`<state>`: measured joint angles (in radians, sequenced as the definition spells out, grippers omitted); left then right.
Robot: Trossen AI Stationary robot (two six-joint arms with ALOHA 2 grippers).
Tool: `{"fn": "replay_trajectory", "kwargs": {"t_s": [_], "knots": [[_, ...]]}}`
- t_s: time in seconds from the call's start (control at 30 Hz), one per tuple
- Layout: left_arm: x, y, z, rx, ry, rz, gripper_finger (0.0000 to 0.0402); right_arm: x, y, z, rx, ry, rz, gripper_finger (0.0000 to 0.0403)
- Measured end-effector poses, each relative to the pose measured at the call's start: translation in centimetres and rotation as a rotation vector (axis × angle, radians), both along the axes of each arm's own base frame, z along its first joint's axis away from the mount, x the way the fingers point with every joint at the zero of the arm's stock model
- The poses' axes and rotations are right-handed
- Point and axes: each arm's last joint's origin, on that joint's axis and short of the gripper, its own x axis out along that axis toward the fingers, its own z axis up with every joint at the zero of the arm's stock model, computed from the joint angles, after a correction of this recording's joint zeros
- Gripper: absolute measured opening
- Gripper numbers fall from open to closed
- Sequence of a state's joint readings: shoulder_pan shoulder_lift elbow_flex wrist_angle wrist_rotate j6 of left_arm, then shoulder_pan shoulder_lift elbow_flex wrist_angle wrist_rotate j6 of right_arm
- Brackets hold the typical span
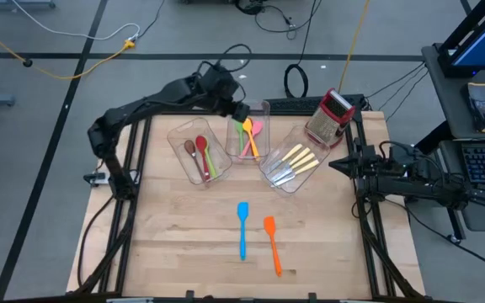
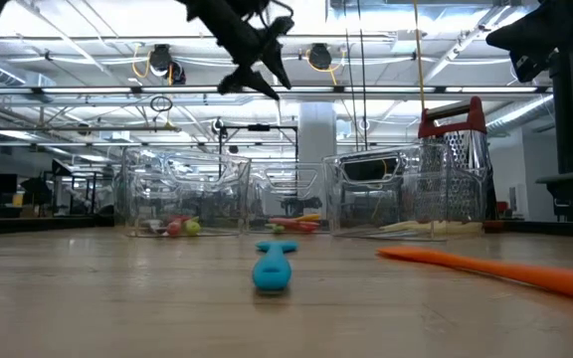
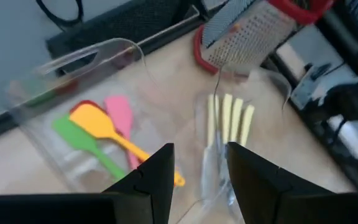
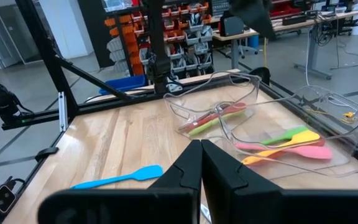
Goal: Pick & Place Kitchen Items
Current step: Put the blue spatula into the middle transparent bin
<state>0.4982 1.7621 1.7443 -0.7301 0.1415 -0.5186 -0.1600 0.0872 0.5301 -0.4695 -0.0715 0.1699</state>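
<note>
Spatulas, blue and orange, lie slim and flat on the table

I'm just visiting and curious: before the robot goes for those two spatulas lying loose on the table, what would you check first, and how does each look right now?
1. Left gripper empty, fingers apart: ok; it hangs above the middle bin.
2. Right gripper out of the way: ok, shut at the table's right edge.
3. Blue spatula free on the table: ok.
4. Orange spatula free, apart from the blue one: ok.
5. Room left in the middle bin: cannot tell; it already holds the yellow spatula and others.
</note>
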Motion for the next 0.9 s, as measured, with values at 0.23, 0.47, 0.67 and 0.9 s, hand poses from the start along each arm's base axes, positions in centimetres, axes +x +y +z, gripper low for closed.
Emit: {"fn": "replay_trajectory", "kwargs": {"t_s": [0.23,0.47,0.67,0.9], "knots": [[-0.1,-4.2,1.6,0.071,0.036,-0.091,0.015,0.0,0.0,0.0,0.0,0.0,0.0,0.0],[1.7,-9.9,1.6,0.027,0.024,-0.189,0.015,0.0,0.0,0.0,0.0,0.0,0.0,0.0],[2.1,-14.7,1.3,-0.049,0.051,-0.067,0.015,0.0,0.0,0.0,-0.002,0.0,0.004,0.0],[2.4,-20.2,1.1,-0.147,0.009,0.065,0.0149,0.0,0.0,0.0,-0.002,0.0,0.007,0.0]]}}
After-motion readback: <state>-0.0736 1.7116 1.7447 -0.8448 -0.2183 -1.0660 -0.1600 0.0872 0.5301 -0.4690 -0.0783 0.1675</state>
